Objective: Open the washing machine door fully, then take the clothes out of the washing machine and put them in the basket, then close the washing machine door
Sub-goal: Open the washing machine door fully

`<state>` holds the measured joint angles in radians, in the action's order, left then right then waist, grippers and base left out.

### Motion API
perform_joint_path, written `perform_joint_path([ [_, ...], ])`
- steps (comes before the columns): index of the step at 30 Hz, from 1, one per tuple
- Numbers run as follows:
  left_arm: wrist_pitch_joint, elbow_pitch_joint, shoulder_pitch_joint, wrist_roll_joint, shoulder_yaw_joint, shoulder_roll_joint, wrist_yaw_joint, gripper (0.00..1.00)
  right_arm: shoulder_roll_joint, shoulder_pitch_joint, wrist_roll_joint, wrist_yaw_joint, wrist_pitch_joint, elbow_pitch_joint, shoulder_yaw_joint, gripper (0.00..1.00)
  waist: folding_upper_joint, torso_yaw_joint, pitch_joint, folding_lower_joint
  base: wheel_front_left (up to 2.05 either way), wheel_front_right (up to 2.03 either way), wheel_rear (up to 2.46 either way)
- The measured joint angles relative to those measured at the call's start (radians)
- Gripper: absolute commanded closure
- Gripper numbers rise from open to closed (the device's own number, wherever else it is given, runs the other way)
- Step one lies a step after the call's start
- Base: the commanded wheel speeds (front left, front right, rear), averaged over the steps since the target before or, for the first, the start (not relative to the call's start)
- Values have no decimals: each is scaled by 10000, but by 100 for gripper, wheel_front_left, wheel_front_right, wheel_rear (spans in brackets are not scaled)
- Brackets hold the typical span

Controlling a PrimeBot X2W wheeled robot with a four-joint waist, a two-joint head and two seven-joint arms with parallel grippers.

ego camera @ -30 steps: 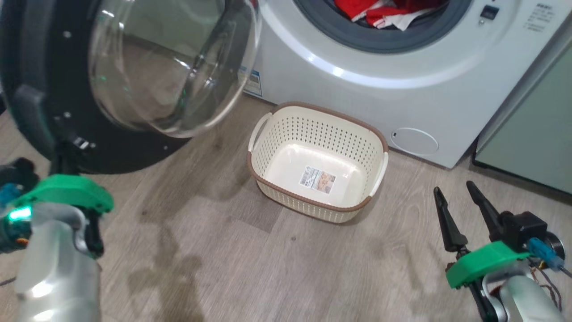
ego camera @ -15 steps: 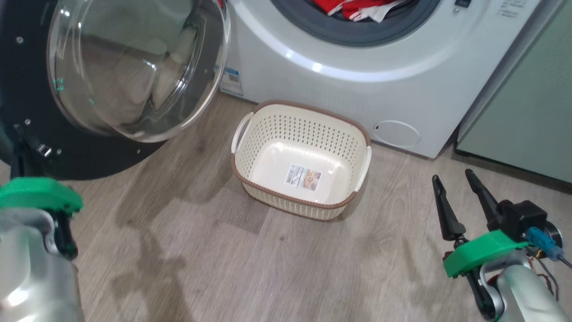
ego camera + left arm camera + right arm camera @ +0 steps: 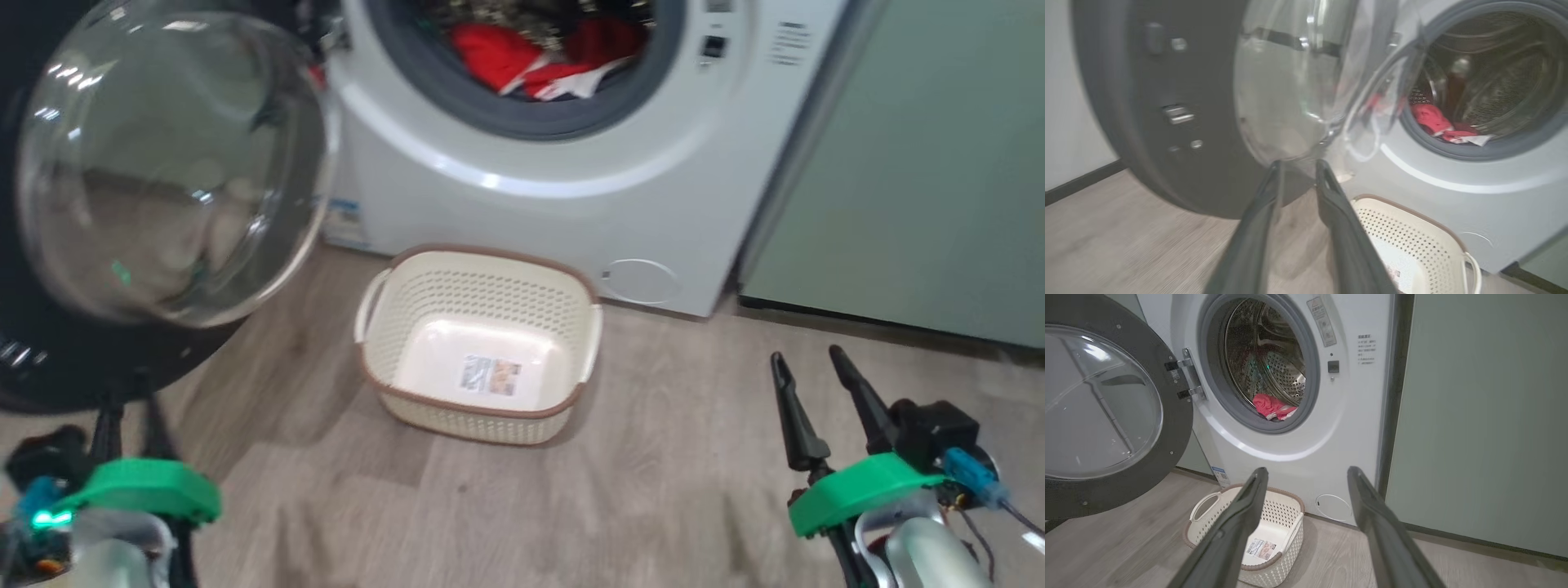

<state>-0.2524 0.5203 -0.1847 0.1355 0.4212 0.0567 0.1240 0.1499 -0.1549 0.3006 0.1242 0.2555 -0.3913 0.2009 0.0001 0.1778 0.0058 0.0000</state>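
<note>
Left claw (image 3: 129, 412): near left of the scene, low over the floor (image 3: 653, 490). From its wrist camera the left claw (image 3: 1299, 167) has its fingers a narrow gap apart, with nothing between them. The door (image 3: 163, 171) stands just beyond and above the tips. The tips sit under the lower edge of the door (image 3: 1188, 102); contact cannot be told because of blur.

Right claw (image 3: 806, 359): near right, fingers spread wide and empty. It is well apart from the door and clear of the basket (image 3: 473, 429), which lies to its left. The right claw (image 3: 1307, 473) points toward the washing machine (image 3: 1290, 457).

Containers:
- Washing machine (image 3: 531, 212), far centre, mouth uncovered. The clothes (image 3: 531, 61) lie in the bottom of the drum, red with a white part. They also show as clothes (image 3: 1433, 122) and clothes (image 3: 1271, 406), a low heap spread left to right against the grey ring.
- The basket sits on the floor just in front of the machine, between the two claws. It holds no garment; a paper label (image 3: 490, 374) is on its bottom. The mouth of the basket (image 3: 1290, 539) faces up and its long side runs left to right along the machine front.

Door (image 3: 1098, 404): hung on the hinge (image 3: 1186, 375) at the left of the mouth. It stands upright and open to the left, with the glass bulge facing right and toward the near side.

A pale green cabinet (image 3: 914, 163) stands right of the machine.
</note>
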Motion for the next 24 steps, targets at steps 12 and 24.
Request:
perform_joint_path([
  [12, 0, -552, 258, 84, -1191, -132, 42, 0, -207, 180, -105, 0, 0, 378, -568, 0, 0, -1857, -155, 0, 0, 0, 0],
  [24, 0, -499, 595, 194, -1751, 15, 79, 0, -322, 553, -190, 0, 0, 359, -871, 0, 0, -2960, -428, 0, 0, 0, 0],
])
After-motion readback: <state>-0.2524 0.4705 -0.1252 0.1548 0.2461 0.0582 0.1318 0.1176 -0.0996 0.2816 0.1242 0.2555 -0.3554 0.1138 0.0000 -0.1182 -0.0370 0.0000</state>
